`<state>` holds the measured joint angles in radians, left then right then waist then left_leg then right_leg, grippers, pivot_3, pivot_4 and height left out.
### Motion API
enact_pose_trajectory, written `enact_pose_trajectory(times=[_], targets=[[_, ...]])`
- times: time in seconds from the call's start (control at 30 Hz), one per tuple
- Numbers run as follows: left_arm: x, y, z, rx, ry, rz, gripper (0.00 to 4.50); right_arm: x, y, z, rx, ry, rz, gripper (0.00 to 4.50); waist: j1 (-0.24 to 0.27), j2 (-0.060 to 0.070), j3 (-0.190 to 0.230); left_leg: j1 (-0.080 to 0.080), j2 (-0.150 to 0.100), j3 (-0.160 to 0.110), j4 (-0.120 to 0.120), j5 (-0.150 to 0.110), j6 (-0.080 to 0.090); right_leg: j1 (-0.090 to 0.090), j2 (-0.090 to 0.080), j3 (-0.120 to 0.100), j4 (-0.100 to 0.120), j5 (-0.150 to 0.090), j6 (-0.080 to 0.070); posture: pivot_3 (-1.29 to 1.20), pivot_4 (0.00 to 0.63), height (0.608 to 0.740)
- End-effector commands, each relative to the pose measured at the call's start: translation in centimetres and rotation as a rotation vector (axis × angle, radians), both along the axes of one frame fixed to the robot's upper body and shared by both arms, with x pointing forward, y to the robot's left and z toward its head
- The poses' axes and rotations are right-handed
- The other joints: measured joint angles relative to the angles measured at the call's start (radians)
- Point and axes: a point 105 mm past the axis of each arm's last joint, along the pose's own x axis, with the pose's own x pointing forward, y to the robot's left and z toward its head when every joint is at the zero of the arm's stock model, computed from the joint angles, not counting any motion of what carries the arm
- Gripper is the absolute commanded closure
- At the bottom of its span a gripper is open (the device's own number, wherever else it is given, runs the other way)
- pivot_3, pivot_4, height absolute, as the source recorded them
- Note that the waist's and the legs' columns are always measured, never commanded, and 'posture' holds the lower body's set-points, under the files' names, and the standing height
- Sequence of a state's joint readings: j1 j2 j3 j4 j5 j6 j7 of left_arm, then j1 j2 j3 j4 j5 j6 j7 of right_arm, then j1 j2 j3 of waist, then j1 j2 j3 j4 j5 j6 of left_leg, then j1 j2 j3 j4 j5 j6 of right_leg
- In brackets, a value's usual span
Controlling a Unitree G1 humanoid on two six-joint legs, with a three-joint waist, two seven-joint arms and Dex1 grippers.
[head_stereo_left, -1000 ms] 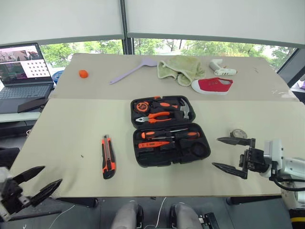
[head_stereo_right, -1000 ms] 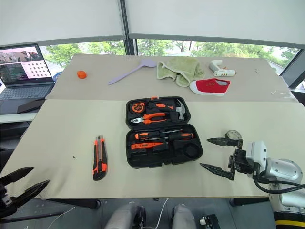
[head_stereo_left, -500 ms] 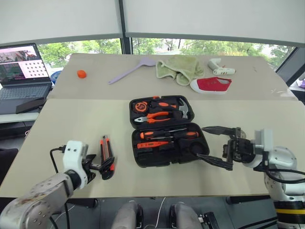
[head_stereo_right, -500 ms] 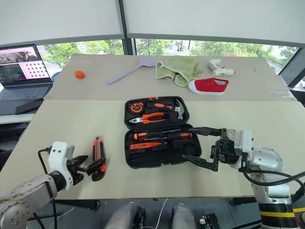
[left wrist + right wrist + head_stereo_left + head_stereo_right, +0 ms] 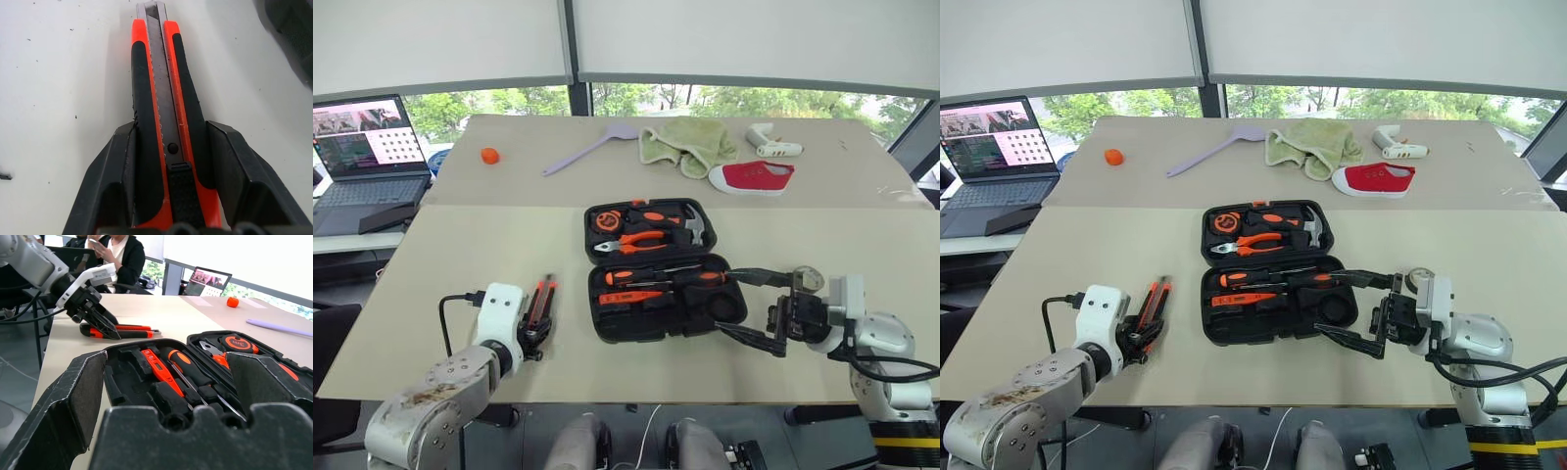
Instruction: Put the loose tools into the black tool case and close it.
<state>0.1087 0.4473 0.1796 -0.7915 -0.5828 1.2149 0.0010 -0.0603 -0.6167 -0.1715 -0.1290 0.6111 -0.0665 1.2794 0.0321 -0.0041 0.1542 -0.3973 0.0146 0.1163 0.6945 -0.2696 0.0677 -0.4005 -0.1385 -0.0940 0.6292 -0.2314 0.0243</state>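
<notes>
Left claw [image 5: 168,196] seemingly pinches the utility knife [image 5: 164,122]; right claw [image 5: 752,305] gapes wide beside the black tool case [image 5: 661,269].

Left gripper [image 5: 168,183] came in from the counter's near-left edge to the utility knife [image 5: 164,122]; jaws narrowed from wide to flank its rear end, seemingly touching both sides. Right gripper [image 5: 756,309] shifted left to the black tool case's [image 5: 658,269] right edge.
</notes>
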Motion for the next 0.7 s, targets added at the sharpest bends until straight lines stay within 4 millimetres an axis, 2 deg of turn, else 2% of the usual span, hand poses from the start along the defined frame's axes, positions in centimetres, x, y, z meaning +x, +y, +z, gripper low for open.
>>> enact_pose_trajectory(times=[0.03,0.13,0.2,0.27,0.33,0.4,0.47,0.53,0.7], targets=[[0.5,1.7,1.3,-0.006,-0.077,-0.013,2.81,-0.2,-0.1,1.2,-0.009,-0.032,-0.016,0.0,-0.003,0.0,0.0,-0.001,0.0,0.0,0.0,0.0,0.0,-0.001,0.0,0.0,0.0,0.0,0.0,0.0,0.15,0.74],[1.2,2.4,3.8,-0.023,-0.218,-0.095,2.81,-0.2,-0.2,1.4,-0.013,-0.032,-0.032,0.0,-0.007,-0.001,0.001,-0.003,0.001,0.0,0.0,0.001,-0.001,-0.004,0.0,-0.001,0.0,0.0,-0.002,0.0,0.15,0.74],[0.3,0.1,5.9,-0.081,-0.316,-0.451,2.81,-0.1,-0.8,1.5,-0.022,-0.03,-0.061,0.0,-0.007,-0.001,0.001,-0.004,0.001,0.0,0.0,0.001,-0.001,-0.005,0.0,-0.001,0.0,0.0,-0.002,0.0,0.15,0.74],[-1.2,-2.2,6.4,-0.107,-0.319,-0.808,2.81,-0.1,-1.6,1.5,-0.042,-0.026,-0.087,0.0,-0.005,-0.001,0.001,-0.006,0.001,0.0,0.0,0.001,-0.001,-0.006,-0.001,-0.003,-0.001,-0.001,-0.003,0.0,0.15,0.74],[-1.8,-3.9,6.8,-0.17,-0.279,-1.033,2.81,-0.1,-2.3,1.5,-0.06,-0.026,-0.112,0.0,0.003,-0.001,0.001,-0.007,0.0,0.0,0.0,0.0,0.0,-0.012,-0.003,-0.004,-0.003,-0.003,-0.006,0.0,0.15,0.74],[-1.8,-5.1,6.9,-0.155,-0.248,-1.193,2.81,-0.2,-2.8,1.5,-0.069,-0.029,-0.138,0.0,0.007,-0.001,0.002,-0.01,-0.001,0.003,0.001,0.0,0.001,-0.013,-0.003,-0.003,-0.003,-0.002,-0.005,0.0,0.15,0.74],[-1.4,-6.0,6.7,-0.117,-0.223,-1.295,2.81,-0.3,-3.2,1.5,-0.076,-0.03,-0.154,0.0,0.008,-0.001,0.002,-0.011,-0.001,0.003,0.002,0.0,0.002,-0.008,0.0,-0.004,-0.003,0.001,0.0,0.0,0.15,0.74],[0.2,-7.7,6.0,-0.048,-0.193,-1.345,2.81,-0.8,-3.7,1.3,-0.082,-0.027,-0.179,0.0,0.007,-0.001,0.002,-0.009,-0.001,0.003,0.002,0.004,0.008,-0.006,0.003,-0.003,-0.004,0.001,0.001,0.0,0.15,0.74],[2.9,-10.6,4.7,0.113,-0.152,-1.378,2.81,-2.0,-4.3,0.7,-0.083,-0.018,-0.231,0.0,0.005,-0.002,0.002,-0.009,0.0,0.003,0.001,0.006,0.012,-0.005,0.007,-0.002,-0.004,0.001,0.001,0.0,0.15,0.74]])
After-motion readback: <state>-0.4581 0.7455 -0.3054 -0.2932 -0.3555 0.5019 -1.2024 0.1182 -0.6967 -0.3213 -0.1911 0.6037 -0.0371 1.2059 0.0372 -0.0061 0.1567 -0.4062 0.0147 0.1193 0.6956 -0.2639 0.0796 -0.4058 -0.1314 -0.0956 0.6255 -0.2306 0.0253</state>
